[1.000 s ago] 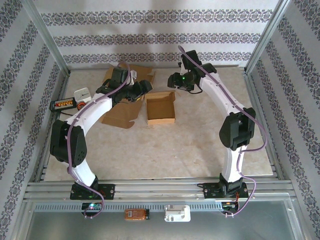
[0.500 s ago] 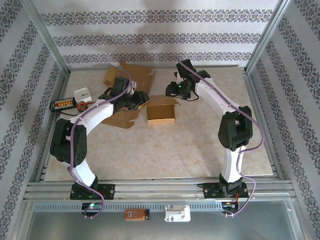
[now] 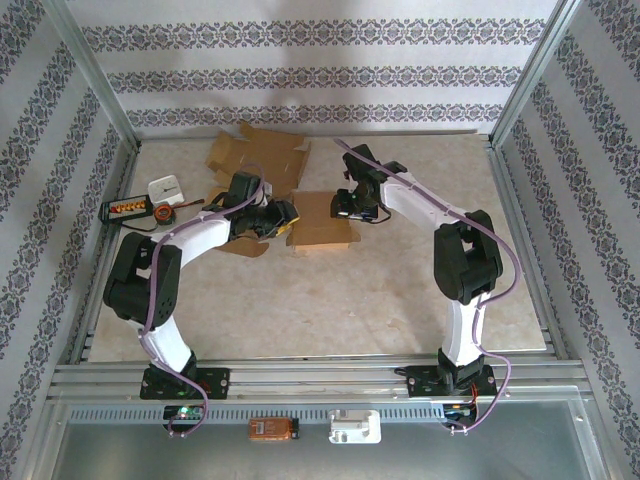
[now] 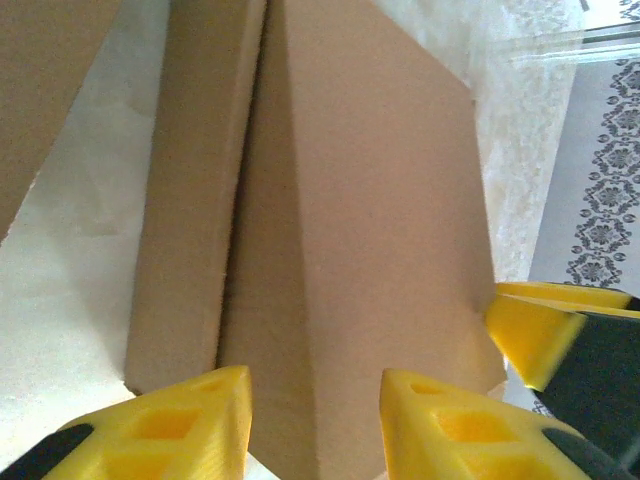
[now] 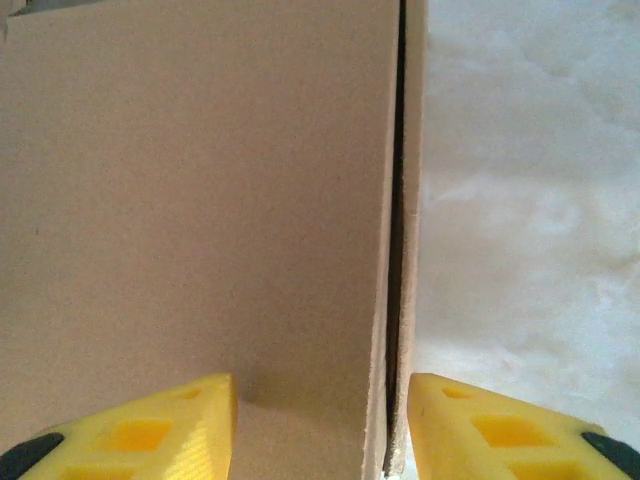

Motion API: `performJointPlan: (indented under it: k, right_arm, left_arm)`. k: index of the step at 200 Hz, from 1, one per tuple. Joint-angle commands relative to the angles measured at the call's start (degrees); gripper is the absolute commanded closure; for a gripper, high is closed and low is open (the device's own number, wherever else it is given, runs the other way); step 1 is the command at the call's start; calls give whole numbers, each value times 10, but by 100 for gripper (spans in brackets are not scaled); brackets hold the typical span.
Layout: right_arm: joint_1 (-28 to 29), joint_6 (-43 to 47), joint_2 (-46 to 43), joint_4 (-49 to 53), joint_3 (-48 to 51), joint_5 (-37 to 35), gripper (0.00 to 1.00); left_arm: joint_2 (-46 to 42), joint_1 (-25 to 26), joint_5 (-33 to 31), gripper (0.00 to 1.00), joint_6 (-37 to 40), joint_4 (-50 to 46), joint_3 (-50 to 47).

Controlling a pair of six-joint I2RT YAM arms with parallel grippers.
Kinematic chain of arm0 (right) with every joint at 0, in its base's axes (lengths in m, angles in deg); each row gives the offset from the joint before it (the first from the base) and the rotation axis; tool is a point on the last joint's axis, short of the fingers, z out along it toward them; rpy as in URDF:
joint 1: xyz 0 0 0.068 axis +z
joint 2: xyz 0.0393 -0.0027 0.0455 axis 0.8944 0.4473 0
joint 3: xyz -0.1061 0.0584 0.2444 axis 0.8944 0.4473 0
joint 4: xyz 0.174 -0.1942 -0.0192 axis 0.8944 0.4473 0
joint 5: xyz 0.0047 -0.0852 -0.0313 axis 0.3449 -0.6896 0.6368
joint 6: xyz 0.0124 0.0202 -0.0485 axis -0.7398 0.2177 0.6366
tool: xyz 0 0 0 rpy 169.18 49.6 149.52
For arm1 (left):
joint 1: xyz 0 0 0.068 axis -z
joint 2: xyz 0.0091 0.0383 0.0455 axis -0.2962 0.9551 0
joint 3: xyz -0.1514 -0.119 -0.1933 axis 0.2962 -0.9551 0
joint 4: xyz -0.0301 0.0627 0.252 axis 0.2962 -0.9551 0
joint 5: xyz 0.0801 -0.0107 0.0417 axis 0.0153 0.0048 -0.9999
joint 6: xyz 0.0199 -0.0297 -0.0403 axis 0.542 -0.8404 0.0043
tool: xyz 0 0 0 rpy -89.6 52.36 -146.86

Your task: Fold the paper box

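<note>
The brown paper box point(image 3: 325, 228) lies mid-table with its lid folded down flat. My left gripper point(image 3: 283, 221) is at the box's left edge, its jaws part way apart astride a folded corner of the cardboard point(image 4: 370, 200); no pinch shows. My right gripper point(image 3: 350, 207) presses at the box's far right corner. Its fingers straddle the lid's edge and the side wall point(image 5: 405, 250), one over the lid point(image 5: 200, 200), one outside the wall. In the left wrist view my left gripper point(image 4: 315, 425) points across the lid at a right fingertip point(image 4: 535, 335).
Flat cardboard blanks lie at the back point(image 3: 262, 152) and under my left arm point(image 3: 243, 243). A white device point(image 3: 166, 188), a black remote point(image 3: 125, 208) and a tape roll point(image 3: 163, 212) sit at the left. Metal frame posts bound the table.
Both grippers have come down and inward onto the box. The lid, open a second ago, now lies shut. My left jaws have narrowed.
</note>
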Motion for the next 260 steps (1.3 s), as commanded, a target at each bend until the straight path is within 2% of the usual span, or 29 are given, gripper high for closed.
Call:
performJointPlan:
  k: [1,36,80,120,170,199,215,260]
  right_arm:
    - [0,-4,-44,-4,-17,-17,50]
    - [-4,-4,-62,-8,-24,-32,44]
    - [-4,-4,-24,-20,-7,-24,41]
    - [-2,30,26,-38,47,-92,41]
    - [-7,32,8,-40,63,-71,40]
    - [-18,17,-21,-58,55,-37,40]
    - [-31,-1,-24,-81,62,-13,43]
    - [-57,-38,-15,-136,111,62,62]
  left_arm:
    - [-6,4,-2,62,-6,32,3]
    - [-17,4,-17,57,15,-1,21]
    - [7,5,-14,51,32,-9,18]
    - [50,5,-34,51,77,-33,-5]
    - [50,5,-19,55,78,-10,-32]
    - [22,5,-32,50,84,-22,-9]
    - [20,5,-33,45,85,-23,5]
    - [32,4,-23,35,81,-10,23]
